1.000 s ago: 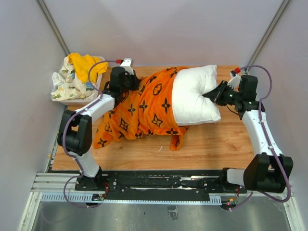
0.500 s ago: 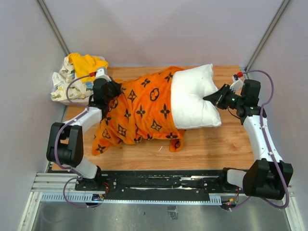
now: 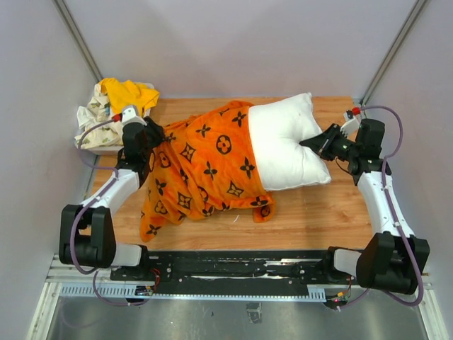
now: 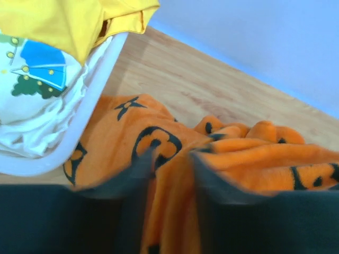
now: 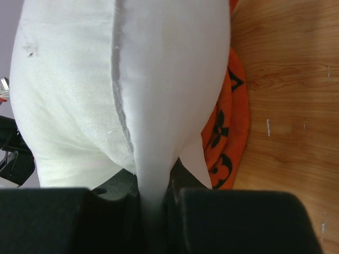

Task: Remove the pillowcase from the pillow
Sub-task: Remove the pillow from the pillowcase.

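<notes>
The orange pillowcase (image 3: 205,170) with black motifs lies spread over the left half of the wooden table (image 3: 318,212), still covering the left end of the white pillow (image 3: 283,142). My left gripper (image 3: 145,142) is at the case's far left end. In the left wrist view its jaws (image 4: 172,159) stand a little apart with a fold of the pillowcase (image 4: 254,159) between them. My right gripper (image 3: 313,145) is shut on the pillow's right edge. In the right wrist view the pillow (image 5: 79,79) narrows into the right gripper (image 5: 153,185).
A white basket (image 4: 79,137) stands at the back left corner, holding a yellow cloth (image 3: 127,95) and a white printed cloth (image 3: 92,120), close beside my left gripper. Grey walls close in on three sides. Bare wood shows in front of the pillow.
My left arm has swung left toward the basket, but the pillowcase covers about as much of the pillow as before. Its jaws have parted slightly. The right gripper kept its hold and stayed in place.
</notes>
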`<state>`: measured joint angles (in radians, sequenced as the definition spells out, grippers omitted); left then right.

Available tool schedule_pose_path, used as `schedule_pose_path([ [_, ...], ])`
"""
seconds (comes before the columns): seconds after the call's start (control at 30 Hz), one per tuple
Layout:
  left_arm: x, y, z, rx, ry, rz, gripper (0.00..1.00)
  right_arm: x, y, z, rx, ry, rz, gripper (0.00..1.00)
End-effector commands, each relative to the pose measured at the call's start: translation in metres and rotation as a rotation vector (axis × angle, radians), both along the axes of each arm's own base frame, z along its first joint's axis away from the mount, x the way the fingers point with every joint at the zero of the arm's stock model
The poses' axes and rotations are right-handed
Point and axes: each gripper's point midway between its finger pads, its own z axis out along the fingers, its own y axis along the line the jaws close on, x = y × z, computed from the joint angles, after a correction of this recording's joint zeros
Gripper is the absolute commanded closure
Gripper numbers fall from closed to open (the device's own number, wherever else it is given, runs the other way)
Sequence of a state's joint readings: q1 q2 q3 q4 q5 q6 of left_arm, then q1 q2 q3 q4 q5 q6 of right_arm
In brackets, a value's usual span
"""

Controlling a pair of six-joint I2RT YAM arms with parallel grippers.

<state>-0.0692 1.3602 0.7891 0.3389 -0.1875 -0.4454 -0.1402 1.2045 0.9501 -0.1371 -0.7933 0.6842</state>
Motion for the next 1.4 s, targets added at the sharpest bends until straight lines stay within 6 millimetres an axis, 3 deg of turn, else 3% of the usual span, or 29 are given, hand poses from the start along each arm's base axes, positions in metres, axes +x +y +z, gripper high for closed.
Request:
schedule_pose_path([
  [0.0, 0.000, -0.046, 0.022, 0.122, -0.056, -0.184, 0.26, 0.019, -0.010, 0.016, -0.026, -0.111, -0.057, 0.99],
  [0.03, 0.000, -0.066, 0.024, 0.149, -0.063, -0.228, 0.10, 0.019, -0.007, 0.016, -0.025, -0.108, -0.048, 0.99],
  [0.07, 0.000, -0.080, 0.025, 0.172, -0.068, -0.256, 0.02, 0.019, -0.004, 0.015, -0.023, -0.107, -0.039, 0.99],
  [0.1, -0.001, -0.092, 0.026, 0.182, -0.077, -0.267, 0.01, 0.019, -0.002, 0.015, -0.021, -0.105, -0.031, 0.99],
  [0.3, -0.011, -0.149, 0.040, 0.038, -0.189, -0.478, 0.01, 0.013, -0.001, 0.020, -0.032, -0.126, -0.024, 0.99],
  [0.47, -0.025, -0.207, 0.048, 0.076, -0.210, -0.650, 0.02, 0.011, 0.001, 0.020, -0.028, -0.127, -0.014, 0.99],
  [0.6, -0.037, -0.233, 0.050, 0.114, -0.216, -0.703, 0.18, 0.009, 0.003, 0.020, -0.022, -0.129, -0.005, 0.99],
  [0.73, -0.031, -0.214, 0.035, 0.145, -0.168, -0.588, 0.61, 0.006, 0.004, 0.024, -0.027, -0.143, 0.000, 0.99],
  [0.77, -0.029, -0.206, 0.032, 0.154, -0.156, -0.544, 0.69, 0.006, 0.004, 0.025, -0.028, -0.146, -0.001, 0.99],
  [0.83, -0.028, -0.190, 0.023, 0.180, -0.126, -0.468, 0.75, 0.004, 0.004, 0.026, -0.028, -0.150, 0.004, 0.99],
  [0.9, -0.028, -0.178, 0.014, 0.206, -0.097, -0.419, 0.95, 0.003, 0.004, 0.026, -0.029, -0.150, 0.006, 0.99],
  [0.93, -0.028, -0.173, 0.012, 0.219, -0.087, -0.394, 0.99, 0.003, 0.004, 0.025, -0.030, -0.149, 0.007, 0.99],
  [1.13, -0.034, -0.135, -0.003, 0.155, -0.043, -0.306, 1.00, 0.001, 0.003, 0.027, -0.037, -0.156, 0.001, 0.99],
  [1.37, -0.046, -0.055, -0.013, -0.041, -0.036, -0.140, 1.00, -0.001, -0.017, 0.036, -0.061, -0.188, -0.089, 0.99],
])
